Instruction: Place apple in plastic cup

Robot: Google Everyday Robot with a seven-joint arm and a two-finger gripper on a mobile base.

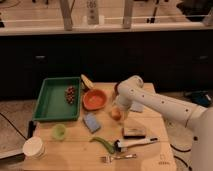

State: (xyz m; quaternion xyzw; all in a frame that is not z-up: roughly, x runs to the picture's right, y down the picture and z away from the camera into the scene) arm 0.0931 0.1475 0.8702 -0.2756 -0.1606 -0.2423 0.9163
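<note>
The apple (115,114), small and orange-red, lies on the wooden table (160,150) just right of centre. My gripper (121,113) hangs at the end of the white arm, right at the apple and on its right side. The plastic cup (59,131) is small and light green. It stands upright and empty near the table's front left, well to the left of the apple and the gripper.
A green tray (47,107) with grapes (71,94) sits at the back left, an orange bowl (94,99) beside it. A blue sponge (91,122), a green pepper (102,142), a brush (134,143), a fork (119,158) and a white paper cup (34,147) lie in front.
</note>
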